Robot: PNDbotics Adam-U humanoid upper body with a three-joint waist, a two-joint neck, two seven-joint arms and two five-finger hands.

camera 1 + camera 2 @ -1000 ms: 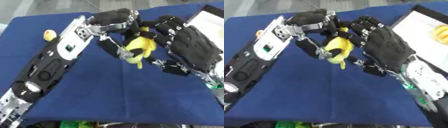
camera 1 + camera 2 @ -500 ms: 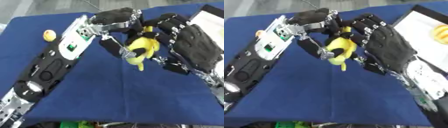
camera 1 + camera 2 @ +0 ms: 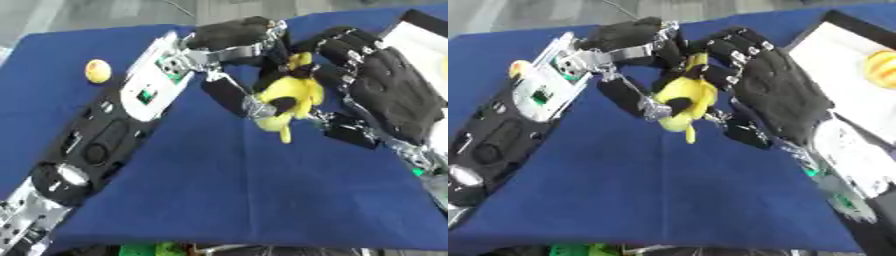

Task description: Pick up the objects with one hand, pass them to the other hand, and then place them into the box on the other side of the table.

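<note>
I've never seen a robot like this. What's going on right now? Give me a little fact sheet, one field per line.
Held object: yellow banana-shaped item, above the table's middle
Left hand: fingers curled on the item from the left
Right hand: fingers curled on the item from the right
Stage: mid hand-over, both hands on the item
Box: white inside, at the table's right edge, one orange-yellow item inside
Waiting: small yellow ball on the blue cloth, far left

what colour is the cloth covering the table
Dark blue tablecloth, plain with no pattern; the left eye view shows it best.
</note>
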